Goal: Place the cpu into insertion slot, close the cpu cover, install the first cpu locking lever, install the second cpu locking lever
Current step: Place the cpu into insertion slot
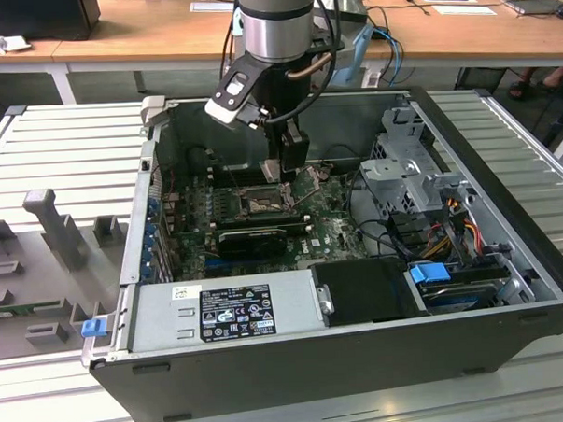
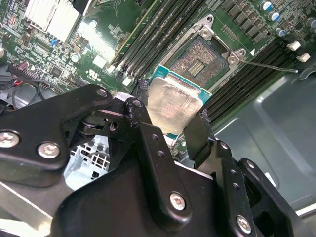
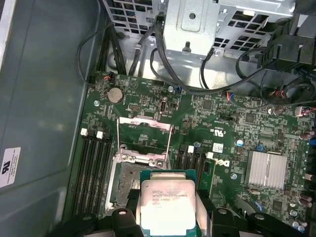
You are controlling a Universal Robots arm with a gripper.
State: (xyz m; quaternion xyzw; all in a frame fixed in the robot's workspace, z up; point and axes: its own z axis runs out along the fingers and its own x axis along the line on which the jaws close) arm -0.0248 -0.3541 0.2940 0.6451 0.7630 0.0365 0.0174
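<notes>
- Gripper [image 2: 170, 112] fingers clamp the cpu [image 2: 174, 98], which we see over the insertion slot's [image 2: 198, 58] edge.
- Black memory slots [image 3: 94, 170] flank the socket, and the cpu cover [image 3: 145, 123] stands swung open.
- We see the cpu's smudged, pale silver face with a teal rim.

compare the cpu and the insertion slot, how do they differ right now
The cpu is clamped in the gripper, not seated; the insertion slot sits fixed in the green motherboard, empty. The cpu's face is smooth pale silver with a teal-green rim; the insertion slot has a dark frame around a brownish, grainy centre. Both are square and look alike in footprint.
</notes>
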